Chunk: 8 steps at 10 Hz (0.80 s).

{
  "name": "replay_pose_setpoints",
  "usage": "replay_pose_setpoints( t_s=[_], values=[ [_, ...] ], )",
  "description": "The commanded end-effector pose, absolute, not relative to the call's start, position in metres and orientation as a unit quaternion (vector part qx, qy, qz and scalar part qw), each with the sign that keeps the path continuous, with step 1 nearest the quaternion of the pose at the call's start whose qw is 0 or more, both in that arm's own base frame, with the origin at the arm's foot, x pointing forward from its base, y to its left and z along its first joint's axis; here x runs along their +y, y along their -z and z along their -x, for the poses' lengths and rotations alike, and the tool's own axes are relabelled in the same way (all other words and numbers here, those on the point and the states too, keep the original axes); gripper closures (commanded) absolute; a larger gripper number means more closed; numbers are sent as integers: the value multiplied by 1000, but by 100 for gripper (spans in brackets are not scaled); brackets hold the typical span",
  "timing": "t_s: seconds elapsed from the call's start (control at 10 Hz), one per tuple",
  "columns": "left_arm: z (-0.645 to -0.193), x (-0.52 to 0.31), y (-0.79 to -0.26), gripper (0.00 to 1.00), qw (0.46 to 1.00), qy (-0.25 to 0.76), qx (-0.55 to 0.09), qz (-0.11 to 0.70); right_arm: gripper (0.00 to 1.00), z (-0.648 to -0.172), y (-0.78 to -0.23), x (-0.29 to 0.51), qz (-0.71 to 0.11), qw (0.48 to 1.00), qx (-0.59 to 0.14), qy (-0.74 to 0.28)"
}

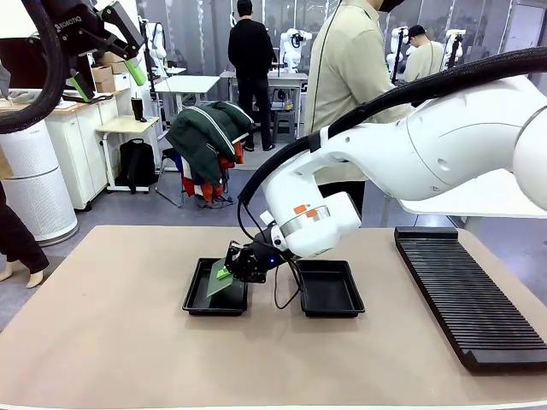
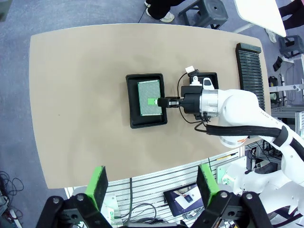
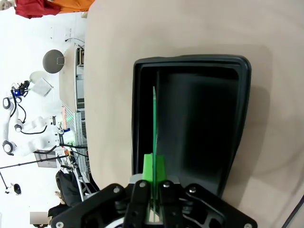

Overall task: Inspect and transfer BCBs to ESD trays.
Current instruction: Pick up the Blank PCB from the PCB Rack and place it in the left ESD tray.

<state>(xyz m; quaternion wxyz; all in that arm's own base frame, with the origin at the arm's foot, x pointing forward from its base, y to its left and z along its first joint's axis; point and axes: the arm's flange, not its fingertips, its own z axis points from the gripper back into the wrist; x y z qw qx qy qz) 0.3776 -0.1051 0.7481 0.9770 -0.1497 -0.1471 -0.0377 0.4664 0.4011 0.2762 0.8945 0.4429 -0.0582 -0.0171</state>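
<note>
My right gripper reaches across the middle and is shut on one long edge of a green BCB. It holds the board tilted over the left ESD tray, low inside the rim. From above, the BCB covers most of that tray, with the right gripper at its edge. In the right wrist view the BCB shows edge-on between the shut right gripper, over the tray's floor. The second ESD tray lies empty to the right. My left gripper hangs high at the far left, open and empty.
A long black slotted rack lies along the table's right side. A person in a beige jacket stands at the far edge. The right arm's cable loops down between the two trays. Bare tan table surface extends to the left and front.
</note>
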Motion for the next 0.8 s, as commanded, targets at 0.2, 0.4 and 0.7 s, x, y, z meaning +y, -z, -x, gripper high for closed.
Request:
replay_pose_setpoints(
  t_s=[0.2,0.4,0.7],
  values=[
    [-377,-105,-747,0,977,37,-146,150,97,-473,-277,422,-396,916,-53,42],
    [-377,-105,-747,0,977,37,-146,150,97,-474,-278,426,-387,919,-54,42],
    [-377,-105,-747,0,977,37,-146,150,97,-474,-277,433,-377,925,-42,30]
  ],
)
